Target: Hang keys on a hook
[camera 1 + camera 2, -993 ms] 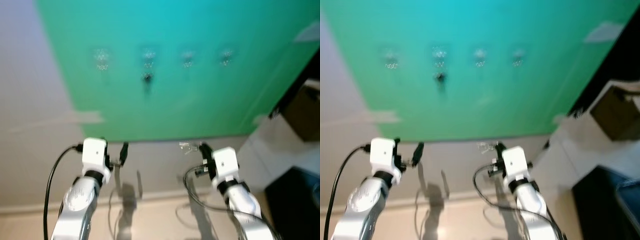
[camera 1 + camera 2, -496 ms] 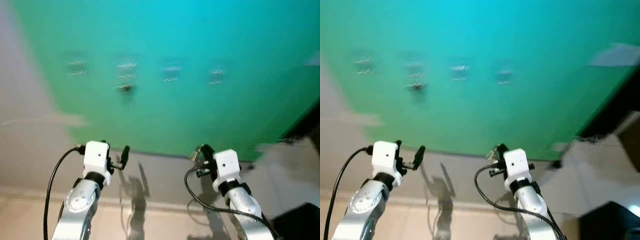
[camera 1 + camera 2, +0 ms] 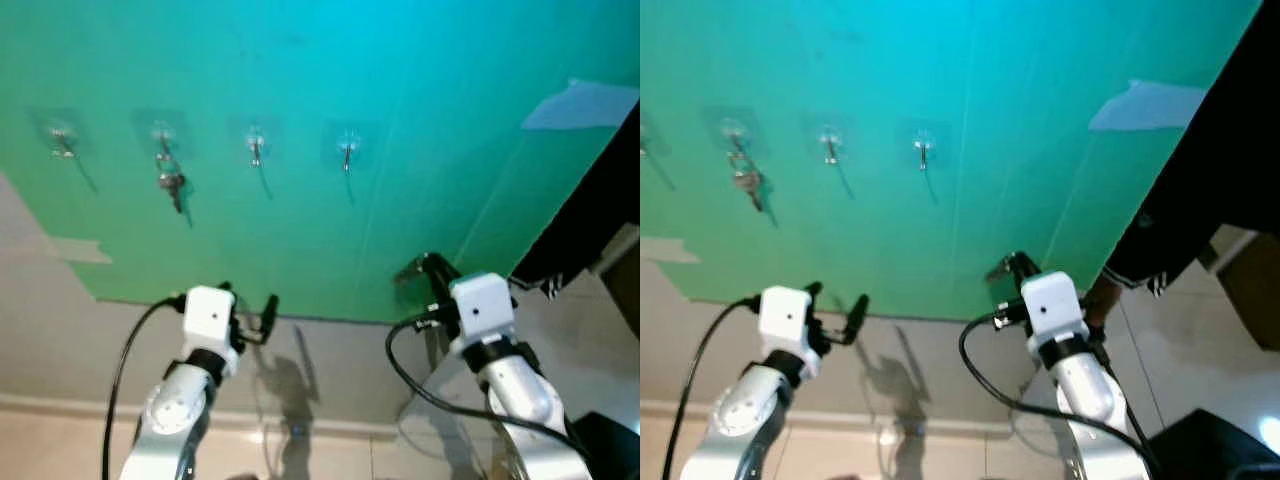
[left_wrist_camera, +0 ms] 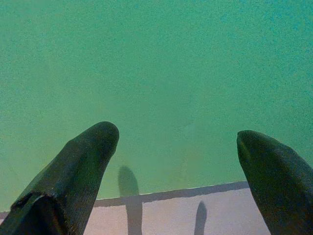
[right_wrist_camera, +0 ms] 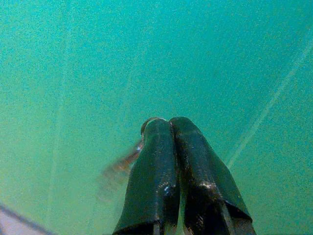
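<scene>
Step in hand: carrying the small metal keys on their ring (image 5: 128, 161) up toward a free hook; I'd judge the hanging itself not yet begun
Wall: a green-painted panel (image 3: 420, 150) with four small clear-backed metal hooks in a row; the far-left hook (image 3: 62, 140), the third hook (image 3: 256, 147) and the right-most hook (image 3: 347, 151) look bare, while the second hook (image 3: 162, 140) already carries a dark key bunch (image 3: 172, 186)
Doing it well: aim for the right-most hook, the nearest to the loaded arm; bring the ring up above the hook's tip, keep it open toward the wall, then lower so the hook passes through before letting go
Right gripper (image 5: 168, 122): fingers pressed together, pinching the ring at their tips; the keys dangle blurred beside them, low and to the right of the hooks, well apart from them
Left gripper (image 4: 178, 134): fingers spread wide with nothing between, held low before the panel's bottom edge
Risk: the swinging keys may blur the aim; let them settle first
</scene>
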Motion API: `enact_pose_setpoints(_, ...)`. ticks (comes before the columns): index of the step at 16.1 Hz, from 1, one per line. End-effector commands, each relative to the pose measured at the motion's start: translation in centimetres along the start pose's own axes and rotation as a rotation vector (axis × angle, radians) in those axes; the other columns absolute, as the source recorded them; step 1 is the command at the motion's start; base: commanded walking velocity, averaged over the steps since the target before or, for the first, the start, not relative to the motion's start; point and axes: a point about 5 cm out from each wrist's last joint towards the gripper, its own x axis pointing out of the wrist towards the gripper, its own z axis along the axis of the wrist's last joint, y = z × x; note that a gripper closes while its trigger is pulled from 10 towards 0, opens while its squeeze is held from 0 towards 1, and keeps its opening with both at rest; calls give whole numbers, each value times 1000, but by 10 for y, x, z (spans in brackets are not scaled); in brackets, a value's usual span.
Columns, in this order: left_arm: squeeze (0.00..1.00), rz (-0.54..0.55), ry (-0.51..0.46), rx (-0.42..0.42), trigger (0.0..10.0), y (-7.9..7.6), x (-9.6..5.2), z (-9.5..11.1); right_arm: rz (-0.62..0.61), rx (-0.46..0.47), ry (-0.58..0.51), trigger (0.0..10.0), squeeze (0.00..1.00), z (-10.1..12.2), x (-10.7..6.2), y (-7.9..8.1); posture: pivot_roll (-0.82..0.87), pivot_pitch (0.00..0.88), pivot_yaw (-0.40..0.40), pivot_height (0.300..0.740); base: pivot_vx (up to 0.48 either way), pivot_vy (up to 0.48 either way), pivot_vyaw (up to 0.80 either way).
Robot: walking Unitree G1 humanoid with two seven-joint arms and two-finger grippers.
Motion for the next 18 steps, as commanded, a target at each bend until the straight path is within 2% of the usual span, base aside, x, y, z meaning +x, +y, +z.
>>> enact_pose_setpoints(1,0,-8,-11,0,10000,0,-1,3,5,9,5,10000,0,4,-2,-3,-41,0,-24,722,0,0,0)
enact_pose_setpoints(3,0,-14,-9,-2,10000,-1,0,3,9,11,-25,10000,0,14,-3,-5,-45,0,-22,722,0,0,0)
enact_pose_setpoints(7,0,-34,-2,-8,10000,-3,-1,1,89,48,-117,10000,0,54,0,-5,-54,0,-15,722,0,0,0)
enact_pose_setpoints(10,0,-40,1,-13,10000,-5,0,0,138,39,-130,10000,0,62,0,-6,-61,0,-17,722,0,0,0)
enact_pose_setpoints(14,0,-51,1,-27,10000,-12,1,-2,186,1,-169,10000,0,85,9,-19,-67,0,-34,722,0,0,0)
enact_pose_setpoints(18,0,-45,-4,-42,10000,-15,1,-4,222,-16,-204,10000,0,100,15,-23,-60,0,-54,722,0,0,0)
